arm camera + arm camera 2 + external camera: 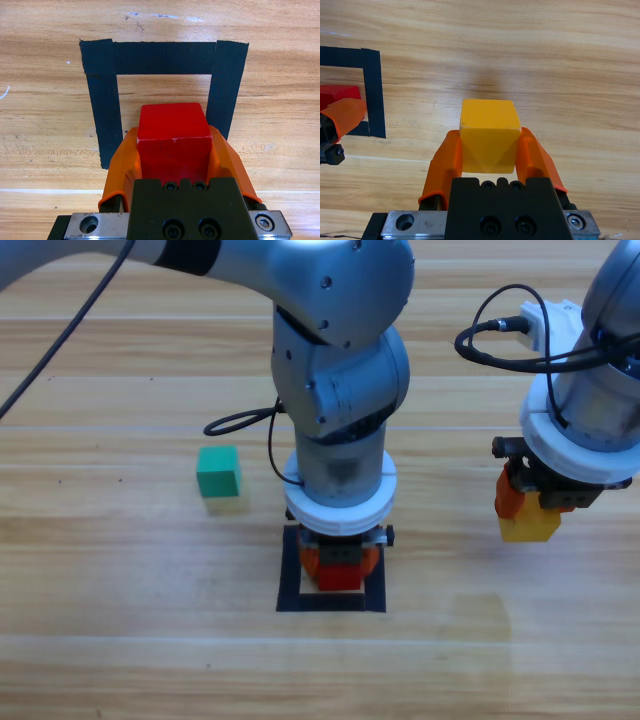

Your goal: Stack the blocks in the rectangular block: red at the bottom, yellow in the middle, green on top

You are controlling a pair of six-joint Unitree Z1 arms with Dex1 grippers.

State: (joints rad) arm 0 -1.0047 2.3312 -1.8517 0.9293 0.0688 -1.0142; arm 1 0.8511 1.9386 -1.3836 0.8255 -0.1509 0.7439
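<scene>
The red cube (340,575) (173,132) is clamped between the jaws of my left gripper (340,568) (173,145), inside the black tape outline (292,585) (164,57); whether it rests on the wood I cannot tell. My right gripper (528,515) (490,145) hangs to the right of the outline, shut on the yellow cube (530,525) (487,135) above the table. The green cube (218,472) sits alone on the wood, left of the left arm. The right wrist view also catches the red cube (337,92) and the outline (372,90) at its left edge.
Black cables (240,422) trail off both arms near the wrists. Bare wooden table (150,640) lies in front of the outline and between the two grippers.
</scene>
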